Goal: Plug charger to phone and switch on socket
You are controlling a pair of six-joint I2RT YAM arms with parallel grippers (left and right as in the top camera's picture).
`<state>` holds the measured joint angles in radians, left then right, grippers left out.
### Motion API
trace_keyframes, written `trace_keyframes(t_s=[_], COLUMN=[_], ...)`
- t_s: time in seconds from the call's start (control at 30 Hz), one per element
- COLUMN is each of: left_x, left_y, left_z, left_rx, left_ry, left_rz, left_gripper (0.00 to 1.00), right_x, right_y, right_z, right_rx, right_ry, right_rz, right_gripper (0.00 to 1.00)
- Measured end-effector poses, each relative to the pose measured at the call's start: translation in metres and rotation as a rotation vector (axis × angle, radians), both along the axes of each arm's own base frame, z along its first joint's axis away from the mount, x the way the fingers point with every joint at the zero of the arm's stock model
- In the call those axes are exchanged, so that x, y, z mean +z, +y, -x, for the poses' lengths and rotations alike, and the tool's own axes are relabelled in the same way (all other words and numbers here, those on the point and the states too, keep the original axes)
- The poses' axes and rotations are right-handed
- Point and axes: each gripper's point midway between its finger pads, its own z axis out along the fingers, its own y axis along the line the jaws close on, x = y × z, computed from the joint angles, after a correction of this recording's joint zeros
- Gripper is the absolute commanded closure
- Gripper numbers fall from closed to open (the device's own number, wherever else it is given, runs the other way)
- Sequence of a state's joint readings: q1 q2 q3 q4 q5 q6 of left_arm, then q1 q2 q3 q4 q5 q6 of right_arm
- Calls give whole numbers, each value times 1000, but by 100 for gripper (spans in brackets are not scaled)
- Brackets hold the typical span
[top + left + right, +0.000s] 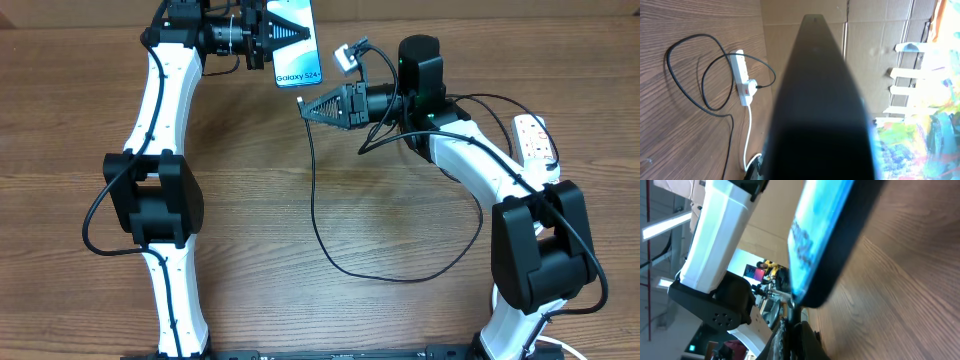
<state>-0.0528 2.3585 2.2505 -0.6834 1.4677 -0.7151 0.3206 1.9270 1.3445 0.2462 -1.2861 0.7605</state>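
Black charger (312,200) tip, clenched in the right hand (309,107), sits just beside the phone (297,30), which the left hand (270,38) grasps off the surface (250,210). Slight misalignment could jam it against the phone's edge.

At the far edge of the worktop (250,220), about the middle, the phone (298,62) sits in the left tool (283,33), which comes in from the left. Just nearer and a little to the right, the right tool (308,108) points leftward. It has the tip of the charger (313,200) in its fingers, just beside the phone's near end (touching or not, I cannot tell). From there the charger runs toward the near side, curves right across the middle of the worktop and turns back toward the far side beside the right arm (480,160). The socket (533,135) lies at the right edge, partly behind that arm and well apart from the phone.
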Motion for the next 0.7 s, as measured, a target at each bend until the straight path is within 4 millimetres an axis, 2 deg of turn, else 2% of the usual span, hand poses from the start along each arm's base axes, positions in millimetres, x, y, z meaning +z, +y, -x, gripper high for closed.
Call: trace_keyframes(t_s=[0.33, 0.7], left_x=[0, 0], left_y=[-1, -17], left_z=[1, 7], left_rx=[-5, -36], left_ry=[-11, -11], left_rz=[2, 2], left_gripper=[96, 96], right_x=[-1, -1], right_y=[-6, -6], right_z=[-10, -10], right_rx=[-50, -47], right_ry=[12, 16], right_rz=[8, 7], right_gripper=[96, 96])
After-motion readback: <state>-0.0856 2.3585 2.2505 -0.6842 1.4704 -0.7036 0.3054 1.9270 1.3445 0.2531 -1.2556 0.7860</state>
